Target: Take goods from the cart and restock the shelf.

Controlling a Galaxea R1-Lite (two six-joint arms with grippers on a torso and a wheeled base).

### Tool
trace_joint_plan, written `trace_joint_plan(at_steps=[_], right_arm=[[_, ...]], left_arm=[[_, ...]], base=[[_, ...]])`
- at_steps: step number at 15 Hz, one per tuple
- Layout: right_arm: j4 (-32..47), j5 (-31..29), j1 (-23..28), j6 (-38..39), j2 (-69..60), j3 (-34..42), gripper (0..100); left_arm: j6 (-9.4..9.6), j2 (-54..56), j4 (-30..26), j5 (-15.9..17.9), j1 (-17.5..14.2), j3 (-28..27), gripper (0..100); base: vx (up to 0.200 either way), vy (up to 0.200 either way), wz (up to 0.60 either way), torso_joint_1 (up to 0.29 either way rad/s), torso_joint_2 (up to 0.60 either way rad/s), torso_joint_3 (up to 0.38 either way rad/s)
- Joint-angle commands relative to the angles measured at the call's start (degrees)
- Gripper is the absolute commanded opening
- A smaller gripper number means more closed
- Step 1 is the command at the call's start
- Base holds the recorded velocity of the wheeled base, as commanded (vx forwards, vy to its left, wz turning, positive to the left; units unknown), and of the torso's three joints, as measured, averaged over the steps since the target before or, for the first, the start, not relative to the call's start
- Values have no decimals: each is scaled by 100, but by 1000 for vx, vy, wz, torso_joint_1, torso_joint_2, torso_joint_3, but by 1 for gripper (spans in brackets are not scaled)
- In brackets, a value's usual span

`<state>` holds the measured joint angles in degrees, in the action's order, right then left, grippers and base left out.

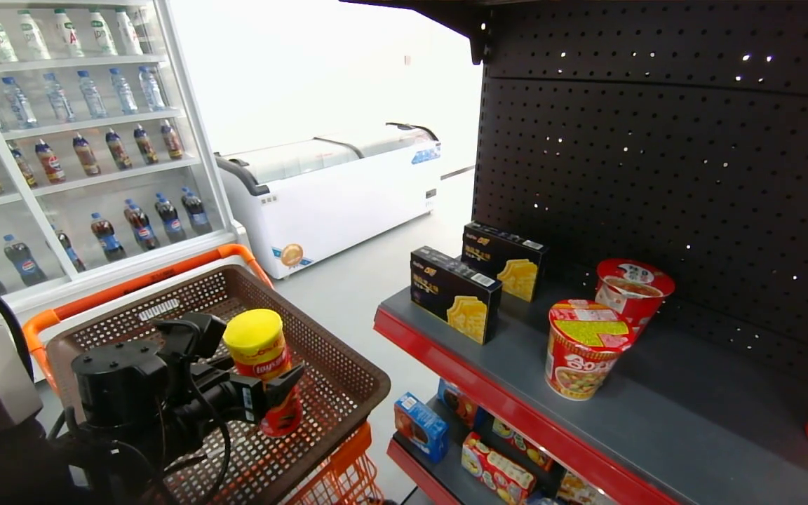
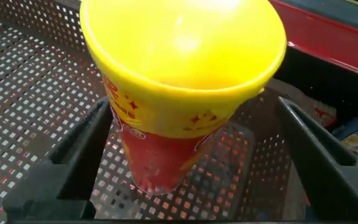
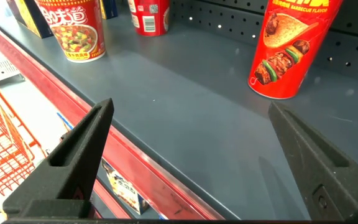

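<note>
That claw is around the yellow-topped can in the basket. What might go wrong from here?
The left claw looks open, with a gap beside the can; closing off-centre might tip so tall a can. Carried across, it could bump the noodle cups or boxes near the shelf edge. The right claw over the shelf may crowd the landing spot.

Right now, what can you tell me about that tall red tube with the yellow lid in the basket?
The tall red tube with the yellow plastic lid has a glossy red wrapper and a yellow band with small red stars below the lid. It stands upright in the brown perforated cart basket. The left claw is open around it, one black finger on either side, mesh showing between them and the red body.
</note>
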<state>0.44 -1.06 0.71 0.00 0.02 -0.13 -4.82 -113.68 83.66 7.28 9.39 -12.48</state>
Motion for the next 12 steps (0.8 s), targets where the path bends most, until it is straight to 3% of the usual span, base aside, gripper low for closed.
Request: trace_joint_plan(at_steps=[1, 12], right_arm=[[0, 1, 0, 0, -2, 5, 100], [0, 1, 0, 0, -2, 5, 100]], left_arm=[[-2, -49, 80, 2, 2, 167, 100], [-19, -164, 634, -33, -42, 941, 100]], base=[[0, 0, 0, 0, 0, 0], [0, 0, 0, 0, 0, 0]])
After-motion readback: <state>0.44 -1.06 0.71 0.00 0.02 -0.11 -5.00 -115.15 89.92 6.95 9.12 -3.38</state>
